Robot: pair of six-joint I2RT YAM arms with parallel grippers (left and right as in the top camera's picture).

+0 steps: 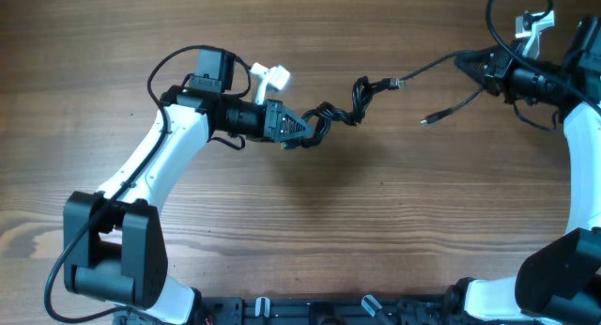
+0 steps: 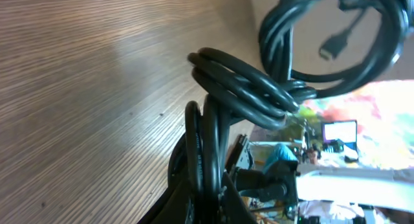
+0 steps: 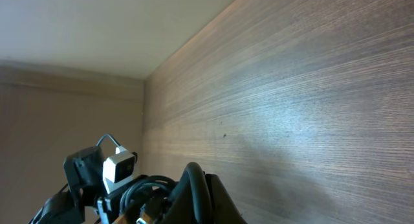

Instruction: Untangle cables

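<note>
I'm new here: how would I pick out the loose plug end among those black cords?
Above the brown wooden table, thin black cables run across the far half. Near the right gripper, one strand branches off and ends in a small plug, the only end well clear of the knot.

— Where does the overhead view sit?
— Straight above the table (image 1: 310, 231), looking down from well back.
— And the wrist views?
— Each looks low along the table (rolled sideways). The left sits close against the cables (image 2: 242, 88), shared with the overhead.
</note>
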